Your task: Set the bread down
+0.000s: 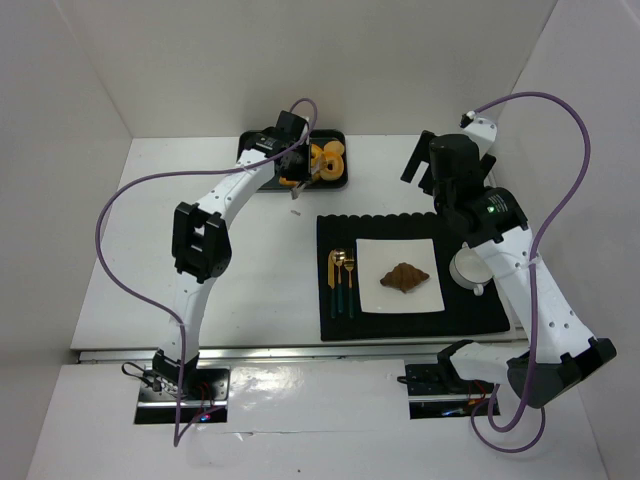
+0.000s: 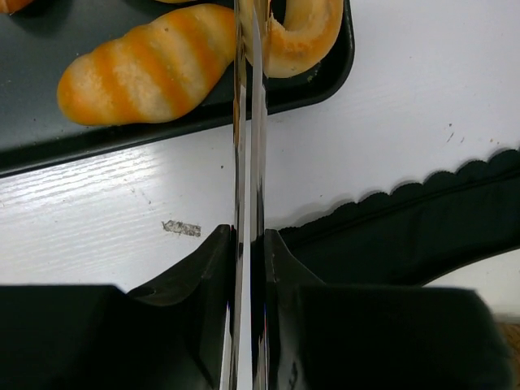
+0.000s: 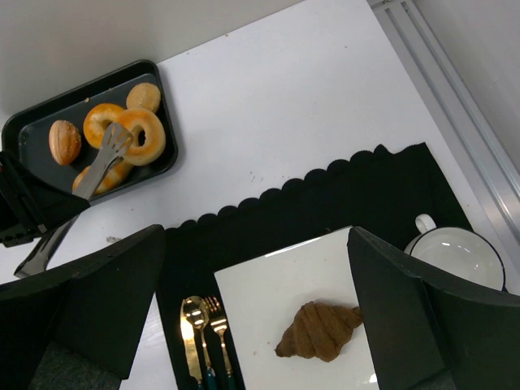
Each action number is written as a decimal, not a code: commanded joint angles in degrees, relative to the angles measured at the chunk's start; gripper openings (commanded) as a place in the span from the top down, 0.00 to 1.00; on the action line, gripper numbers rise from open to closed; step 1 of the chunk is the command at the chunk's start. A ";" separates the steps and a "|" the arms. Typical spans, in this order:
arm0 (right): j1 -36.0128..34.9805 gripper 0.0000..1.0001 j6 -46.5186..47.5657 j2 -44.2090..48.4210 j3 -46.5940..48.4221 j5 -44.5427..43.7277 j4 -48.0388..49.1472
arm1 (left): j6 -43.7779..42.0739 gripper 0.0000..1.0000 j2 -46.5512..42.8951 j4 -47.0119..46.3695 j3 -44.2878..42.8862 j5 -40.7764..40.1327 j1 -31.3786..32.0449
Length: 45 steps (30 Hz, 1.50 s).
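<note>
My left end effector [image 2: 248, 244] is clamped on a pair of metal tongs [image 2: 248, 122]. Their blades are squeezed nearly together, with the tips at the ring-shaped bread [image 2: 305, 36] on the black tray [image 2: 32, 49]; whether they pinch it I cannot tell. My right end effector [image 3: 256, 244] hangs with its fingers wide apart above the white plate [image 3: 260, 284], where a croissant [image 3: 318, 331] lies.

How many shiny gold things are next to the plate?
3: a knife, a spoon and a fork, side by side on the black mat beside the plate. None seems hidden.
</note>
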<state>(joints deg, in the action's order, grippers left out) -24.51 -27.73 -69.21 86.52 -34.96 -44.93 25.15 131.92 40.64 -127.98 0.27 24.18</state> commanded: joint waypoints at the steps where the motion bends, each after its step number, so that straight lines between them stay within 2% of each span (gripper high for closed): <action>1: 0.78 0.00 0.74 -0.05 0.32 -0.02 3.09 | -1.15 0.75 -3.59 -0.48 -1.48 0.96 0.07; 3: 0.78 0.00 0.74 -0.05 0.32 -0.02 3.09 | -1.15 0.80 -7.26 -0.48 -0.96 0.96 0.07; 5: 0.78 0.00 0.74 0.47 0.32 0.50 3.09 | -1.15 0.80 -10.35 -0.48 0.53 0.96 0.60; 11: 0.78 0.00 0.74 1.53 -0.83 1.21 4.14 | -2.29 0.82 -23.43 -0.48 12.13 2.80 1.65; 14: 1.31 0.00 0.74 2.06 -1.35 2.53 4.15 | -4.05 0.82 -28.36 -0.48 18.63 0.26 5.95; 17: 1.31 0.00 0.22 2.59 -1.97 3.76 4.15 | -3.27 0.82 -30.75 -1.70 25.13 1.65 10.52; 20: 1.31 0.00 0.22 2.59 -2.50 4.29 4.15 | -2.04 0.83 -32.69 -6.78 32.52 4.29 14.13; 30: 1.31 0.00 0.74 3.73 -1.70 4.81 3.53 | -0.36 0.80 -33.30 -7.86 40.18 7.81 20.81; 36: 1.31 0.00 0.22 3.73 -2.23 5.34 3.53 | -0.88 0.66 -33.30 -5.57 39.66 7.20 22.48; 40: 1.31 0.00 0.22 3.20 -2.23 5.34 4.06 | -1.50 0.48 -33.30 -3.38 39.04 5.89 23.01; 41: 1.31 0.00 0.22 3.20 -2.23 5.34 4.06 | -2.03 0.39 -33.30 -2.86 38.52 5.88 23.01; 42: 1.31 0.00 0.22 2.68 -2.23 5.34 4.06 | -2.03 0.36 -33.30 -2.33 38.51 5.36 23.01; 45: 1.31 0.00 0.22 2.68 -2.23 5.34 4.06 | -2.03 0.33 -33.83 -1.01 37.90 4.13 23.01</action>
<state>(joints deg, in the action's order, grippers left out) -23.57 -27.57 -67.05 83.96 -29.50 -43.55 23.94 99.53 38.46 -87.42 5.74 47.11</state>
